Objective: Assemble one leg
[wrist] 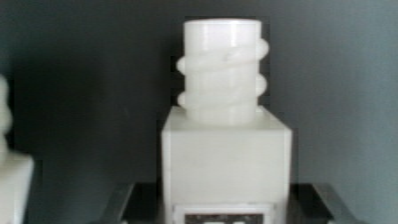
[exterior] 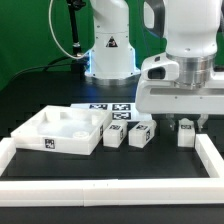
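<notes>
A white leg (exterior: 186, 136) lies flat on the table at the exterior view's right. My gripper (exterior: 186, 126) is straight above it, with one finger on each side of its top. In the wrist view the same leg (wrist: 222, 130) fills the middle, threaded peg end pointing away and its tag near the gripper (wrist: 224, 204). The dark fingers (wrist: 146, 202) lie against both of its sides, so the gripper is shut on the leg. Two more legs (exterior: 115, 135) (exterior: 140, 133) lie to its left, and one shows at the edge of the wrist view (wrist: 13, 140).
A white compartmented tray (exterior: 50, 136) lies at the exterior view's left. Tagged white parts (exterior: 110, 110) lie behind the legs. A raised white border (exterior: 110, 172) runs along the front and right of the work area. The robot base (exterior: 108, 50) stands behind.
</notes>
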Motion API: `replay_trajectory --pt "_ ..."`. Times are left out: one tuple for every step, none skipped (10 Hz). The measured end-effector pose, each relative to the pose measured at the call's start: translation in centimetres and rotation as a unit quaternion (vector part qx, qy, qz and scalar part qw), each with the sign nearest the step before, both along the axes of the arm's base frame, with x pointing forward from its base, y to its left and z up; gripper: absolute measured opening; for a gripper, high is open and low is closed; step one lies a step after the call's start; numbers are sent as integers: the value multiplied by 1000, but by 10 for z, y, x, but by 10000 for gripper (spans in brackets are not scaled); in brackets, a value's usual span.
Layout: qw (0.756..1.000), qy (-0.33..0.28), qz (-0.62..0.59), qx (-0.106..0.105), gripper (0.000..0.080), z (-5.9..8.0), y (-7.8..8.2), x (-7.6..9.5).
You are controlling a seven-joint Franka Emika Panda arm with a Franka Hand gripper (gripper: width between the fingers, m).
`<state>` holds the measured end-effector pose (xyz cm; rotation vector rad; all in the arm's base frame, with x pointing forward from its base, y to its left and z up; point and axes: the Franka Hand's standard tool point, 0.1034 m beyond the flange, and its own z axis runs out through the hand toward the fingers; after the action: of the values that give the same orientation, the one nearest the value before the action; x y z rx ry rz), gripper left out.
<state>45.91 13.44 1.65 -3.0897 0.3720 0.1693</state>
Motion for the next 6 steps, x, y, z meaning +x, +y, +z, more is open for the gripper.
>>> replay_trajectory --pt "1000 7 -20 -5 288 5 11 -19" --pt "1000 9 -21 -8 288 10 26 -35" --pt "999 10 -31 -12 288 12 38 -46" --pt "999 11 -31 -14 288 12 49 -53" --pt "1000 11 -18 -13 288 12 48 -53" --pt "1000 11 -19 -13 288 11 46 -52"
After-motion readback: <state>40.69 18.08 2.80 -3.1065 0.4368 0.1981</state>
